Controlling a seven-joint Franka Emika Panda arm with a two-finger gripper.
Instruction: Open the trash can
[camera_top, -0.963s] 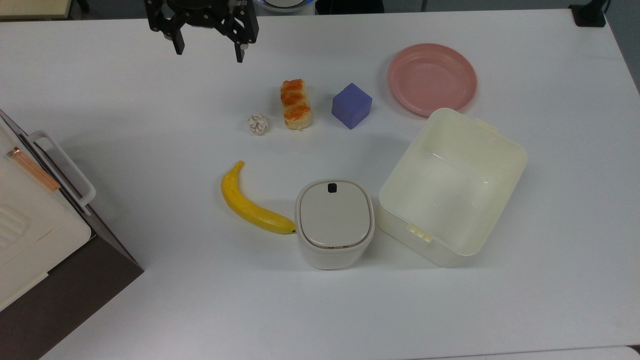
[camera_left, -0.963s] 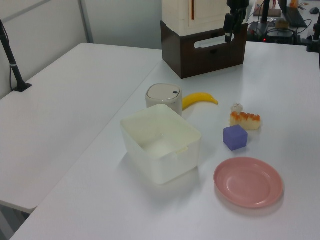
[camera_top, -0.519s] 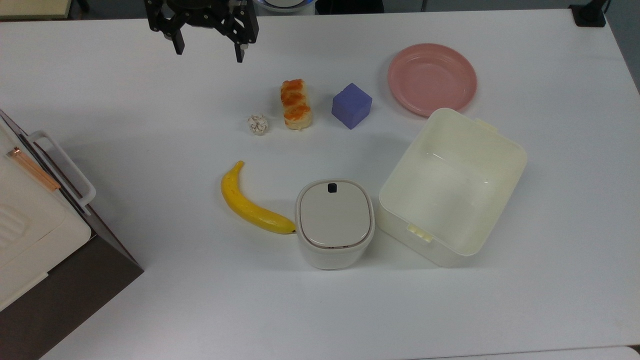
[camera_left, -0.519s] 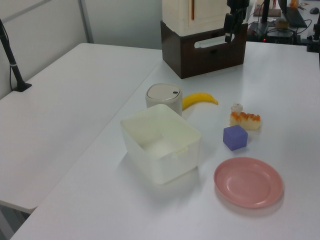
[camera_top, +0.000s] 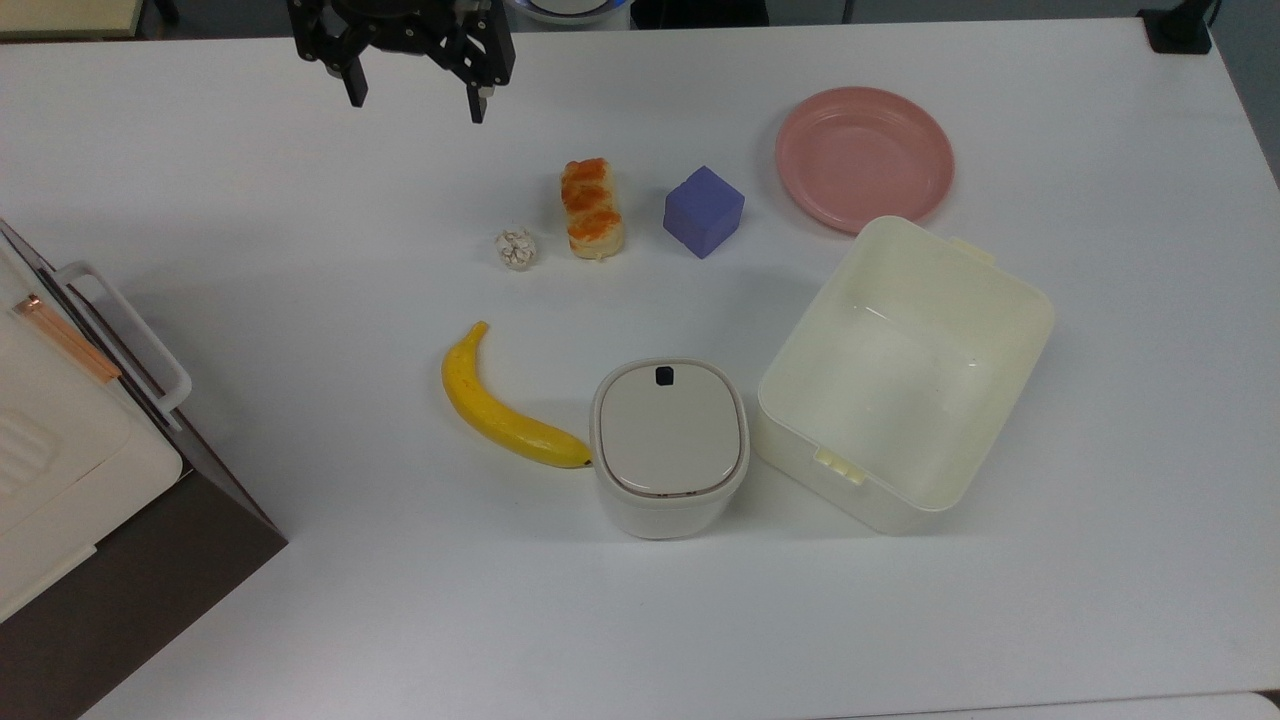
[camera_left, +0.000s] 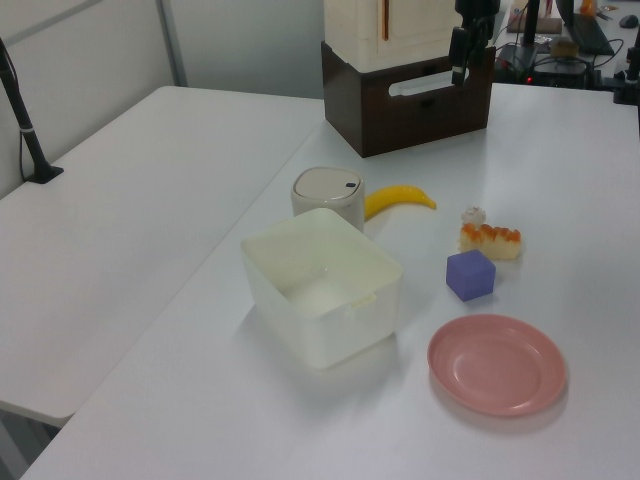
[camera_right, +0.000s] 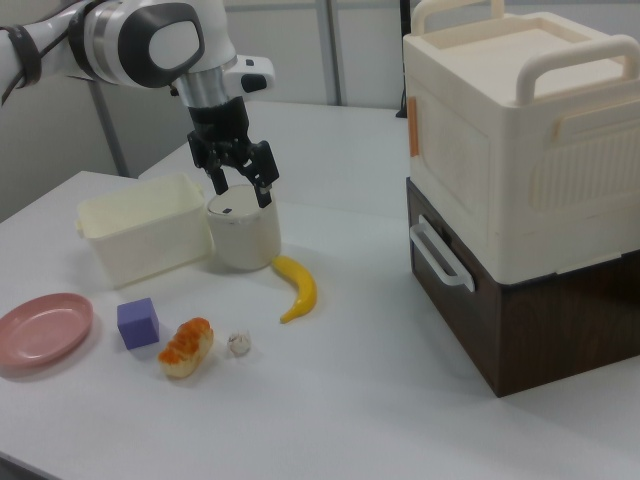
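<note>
Trash can (camera_top: 668, 445) shut — tool (camera_top: 412, 102) open, empty

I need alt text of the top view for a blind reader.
A closed trash can stands on a white table, between a banana and an empty cream tub. The robot's open hand hangs at the far edge, to the left of a pastry, purple cube and pink plate.

The gripper (camera_top: 412, 98) loses its upper body past the top view's upper edge. In the right view it covers part of the trash can (camera_right: 243, 236) lid. The storage box (camera_top: 60, 470) runs off the top view's left edge.
</note>
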